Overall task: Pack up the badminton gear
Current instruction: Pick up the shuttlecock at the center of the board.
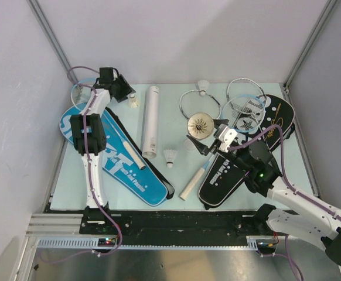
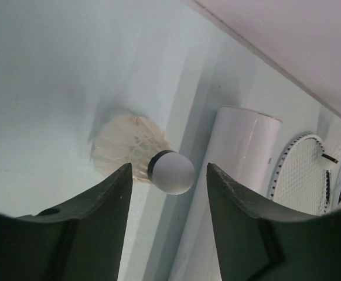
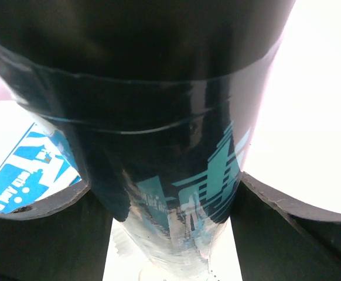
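My left gripper (image 1: 123,89) is open at the far left of the table, just short of a white feather shuttlecock (image 1: 134,102). In the left wrist view the shuttlecock (image 2: 136,147) lies on its side with its cork tip between my open fingertips (image 2: 123,175), beside a long white tube (image 2: 241,152). My right gripper (image 1: 216,139) is shut on a black tube (image 1: 198,124) held upright, its open top showing shuttlecocks inside. The right wrist view shows the black tube (image 3: 170,134) with teal print pinched between both fingers.
The white tube (image 1: 150,120) lies mid-table. A blue cover (image 1: 115,155) with a racket handle on it lies left, a black cover (image 1: 246,155) right. Silver rackets (image 1: 200,104) and loose shuttlecocks (image 1: 170,157) lie around. Walls stand close on three sides.
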### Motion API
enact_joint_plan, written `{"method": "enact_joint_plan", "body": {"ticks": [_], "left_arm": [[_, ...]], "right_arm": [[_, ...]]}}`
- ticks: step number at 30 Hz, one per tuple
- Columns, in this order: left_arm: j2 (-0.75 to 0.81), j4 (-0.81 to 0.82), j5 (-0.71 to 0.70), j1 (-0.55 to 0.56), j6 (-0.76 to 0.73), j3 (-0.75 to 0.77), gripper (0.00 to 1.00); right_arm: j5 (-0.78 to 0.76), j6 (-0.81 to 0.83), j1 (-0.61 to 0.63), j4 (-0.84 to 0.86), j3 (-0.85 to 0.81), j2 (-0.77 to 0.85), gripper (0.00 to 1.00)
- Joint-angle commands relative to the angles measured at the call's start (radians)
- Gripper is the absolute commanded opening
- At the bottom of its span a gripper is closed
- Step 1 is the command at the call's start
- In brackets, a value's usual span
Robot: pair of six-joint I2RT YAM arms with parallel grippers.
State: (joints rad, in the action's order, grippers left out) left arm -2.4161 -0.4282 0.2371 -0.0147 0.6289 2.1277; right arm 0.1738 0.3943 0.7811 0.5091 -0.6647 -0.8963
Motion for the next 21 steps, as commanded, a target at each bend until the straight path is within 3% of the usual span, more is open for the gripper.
{"method": "enact_joint_plan", "body": {"ticks": [1, 12, 21], "left_arm": [[0.037, 0.021, -0.052, 0.005, -0.019, -0.017, 0.55], [0.095, 0.019, -0.061, 0.040, -0.065, -0.075, 0.35], [0.332, 0.019, -0.066, 0.040, -0.041, -0.260, 0.27]], "right_arm": [[0.004, 0.007, -0.006, 0.043, -0.058, 0.043, 0.24], [0.002, -0.014, 0.000, 0.047, -0.059, 0.050, 0.24], [-0.025, -0.031, 0.017, 0.009, -0.059, 0.078, 0.24]]}}
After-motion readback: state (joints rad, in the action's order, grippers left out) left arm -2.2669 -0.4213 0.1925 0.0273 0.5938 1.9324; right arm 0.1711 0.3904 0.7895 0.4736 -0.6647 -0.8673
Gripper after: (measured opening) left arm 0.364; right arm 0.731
